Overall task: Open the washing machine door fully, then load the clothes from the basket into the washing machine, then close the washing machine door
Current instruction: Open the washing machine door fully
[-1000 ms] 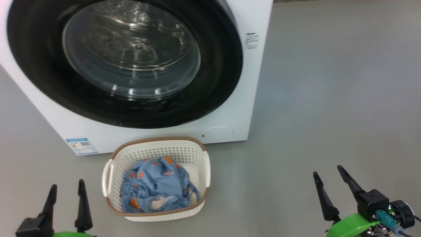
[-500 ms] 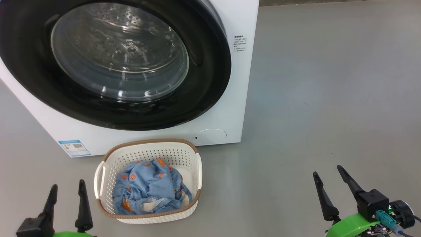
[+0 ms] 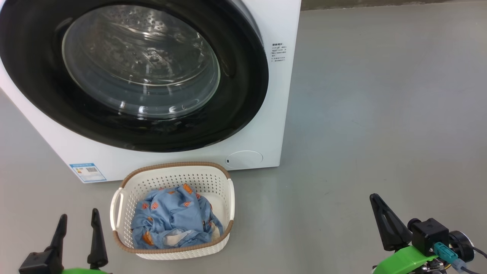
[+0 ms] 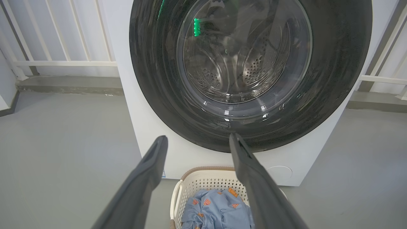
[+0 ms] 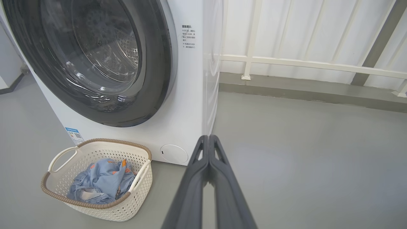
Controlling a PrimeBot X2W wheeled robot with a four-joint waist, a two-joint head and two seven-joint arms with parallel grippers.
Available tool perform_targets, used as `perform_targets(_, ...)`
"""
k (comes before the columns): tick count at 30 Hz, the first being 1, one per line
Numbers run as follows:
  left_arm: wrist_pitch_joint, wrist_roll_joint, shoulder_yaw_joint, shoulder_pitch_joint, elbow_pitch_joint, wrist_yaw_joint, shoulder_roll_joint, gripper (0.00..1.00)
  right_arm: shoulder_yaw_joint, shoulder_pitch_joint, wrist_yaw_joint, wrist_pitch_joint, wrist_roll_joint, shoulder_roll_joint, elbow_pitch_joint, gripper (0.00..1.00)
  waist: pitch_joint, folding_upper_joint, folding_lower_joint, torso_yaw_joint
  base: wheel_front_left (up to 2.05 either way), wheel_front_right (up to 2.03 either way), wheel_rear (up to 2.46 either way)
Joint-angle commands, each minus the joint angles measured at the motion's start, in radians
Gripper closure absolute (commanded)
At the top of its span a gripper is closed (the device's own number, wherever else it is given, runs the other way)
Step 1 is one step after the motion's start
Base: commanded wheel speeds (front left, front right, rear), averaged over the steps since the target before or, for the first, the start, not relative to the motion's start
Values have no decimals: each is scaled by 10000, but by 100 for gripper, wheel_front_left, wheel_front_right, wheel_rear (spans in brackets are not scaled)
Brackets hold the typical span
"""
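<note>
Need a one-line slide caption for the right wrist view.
Right gripper shut and empty, aimed past white front-loading washing machine, its black-ringed glass door closed; cream perforated basket holds light-blue clothes.

Bright, even light; faint shadows; glare on the washing machine door (image 3: 137, 68); wrist views distorted.

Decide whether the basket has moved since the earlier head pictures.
No. The basket sits the same against the blue sticker; the whole view shifted, so the camera moved.

One washing machine (image 3: 276, 114), one basket (image 3: 171, 165) (laden), two tools (image 3: 78, 214) (image 3: 375, 198)
</note>
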Motion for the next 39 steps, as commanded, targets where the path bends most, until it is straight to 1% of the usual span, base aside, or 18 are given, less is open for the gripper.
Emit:
perform_targets(1, -93, -35, 290, -235, -237, -32, 196, 0, 259, -305, -13, -118, 96, -84, -230, 100, 3, 0, 0, 2, 0, 0, 0)
perform_targets(4, -93, -45, 292, -240, -243, -39, 196, 0, 90, -303, -13, -118, 438, 40, -239, 100, 23, 0, 0, 2, 0, 0, 0)
perform_targets(8, -93, -51, 272, -238, -259, -46, 196, 0, -349, -313, -13, -118, 1612, 287, -114, 100, 50, 0, 0, 27, 0, 0, 0)
perform_targets(12, -93, -61, 262, -218, -269, -64, 196, 0, -427, -341, -13, -118, 2706, 379, 60, 100, 89, 0, 0, 68, 0, 0, 0)
perform_targets(15, -93, -82, 244, -188, -287, -70, 196, 0, -570, -385, -13, -118, 3832, 431, 255, 100, 132, 0, 0, 108, 0, 0, 0)
perform_targets(17, -93, -123, 231, -163, -304, -61, 196, 0, -722, -438, -13, -118, 4743, 458, 435, 100, 163, 0, 0, 132, 0, 0, 0)
perform_targets(19, -93, -161, 205, -153, -324, -51, 196, 0, -935, -527, -13, -118, 5916, 479, 666, 100, 216, 0, 0, 158, 0, 0, 0)
perform_targets(22, -93, -208, 151, -166, -337, -47, 196, 0, -1057, -733, -13, -118, 7951, 494, 1147, 100, 317, 0, 0, 190, 0, 0, 0)
perform_targets(24, -93, -235, 123, -190, -318, -52, 196, 0, -907, -899, -13, -118, 9499, 483, 1514, 100, 419, 0, 0, 206, 0, 0, 0)
perform_targets(27, -93, -234, 73, -272, -307, -67, 196, 0, -597, -1207, -13, 116, 11707, -26, 1788, 100, 637, 0, 0, 226, 0, 0, 0)
perform_targets(29, -93, -219, 49, -337, -333, -81, 196, 0, -647, -1421, -13, 462, 12938, -412, 1752, 100, 824, 0, 0, 225, 0, 0, 0)
perform_targets(30, -93, -219, 49, -337, -333, -81, 196, 0, -647, -1421, -13, 462, 12938, -412, 1752, 100, 824, 0, 0, 225, 0, 0, 0)
perform_targets(32, -93, -219, 39, -412, -379, -96, 196, 0, -850, -1632, -13, 818, 13922, -744, 1710, 100, 1036, 0, 0, 238, 0, 0, 0)
perform_targets(35, -93, -221, 68, -533, -443, -117, 196, 0, -1357, -1925, -13, 1301, 15033, -1097, 1715, 100, 1363, 0, 0, 311, 0, 0, 0)
perform_targets(36, -93, -190, 106, -601, -471, -134, 196, 0, -1766, -2121, -13, 1773, 15700, -1211, 1716, 100, 1610, 0, 0, 373, 0, 0, 0)
perform_targets(39, -93, -136, 173, -682, -544, -164, 196, 0, -2222, -2416, -13, 2774, 16364, -1340, 1706, 100, 2026, 0, 0, 445, 0, 0, 0)
